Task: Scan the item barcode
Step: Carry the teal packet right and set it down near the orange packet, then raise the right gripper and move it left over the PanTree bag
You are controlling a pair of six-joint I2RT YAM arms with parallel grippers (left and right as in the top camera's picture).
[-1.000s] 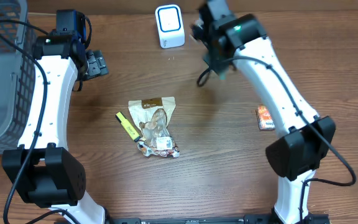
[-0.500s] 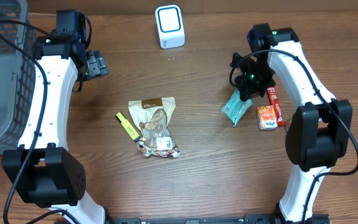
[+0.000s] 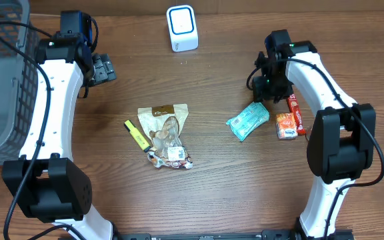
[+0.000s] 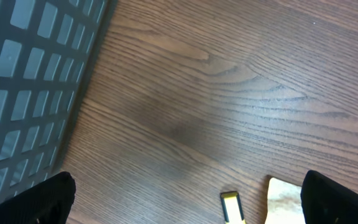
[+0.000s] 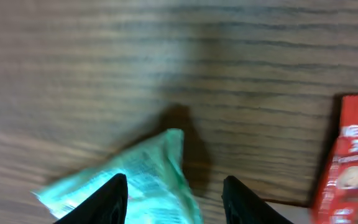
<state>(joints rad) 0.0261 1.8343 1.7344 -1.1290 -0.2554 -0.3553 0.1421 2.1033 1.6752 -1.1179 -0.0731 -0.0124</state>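
Dark wood-grain tabletop (image 3: 245, 193) fills the overhead view. A grey wire basket (image 3: 5, 40) stands on the outer side of the left gripper (image 3: 104, 69), away from the other arm. The left jaws are spread wide over bare wood and hold nothing. A tan and clear snack bag (image 3: 167, 130) lies between the two grippers, well apart from both. The right gripper (image 3: 270, 88) hovers with its jaws partly parted, gripping nothing. The teal packet (image 3: 248, 121) lies flat on the table just under these jaws and slightly inward of them, one corner reaching up between the fingertips (image 5: 114, 196) in the wrist view; whether a fingertip touches it cannot be told. A white scanner (image 3: 182, 28) stands well apart from the right jaws, on their inner side. An orange packet (image 3: 285, 125) and a red packet (image 3: 293, 108) lie just beside the right jaws on the outer side. A small yellow item (image 3: 136, 134) lies near the snack bag, its end showing just ahead of the left jaws.
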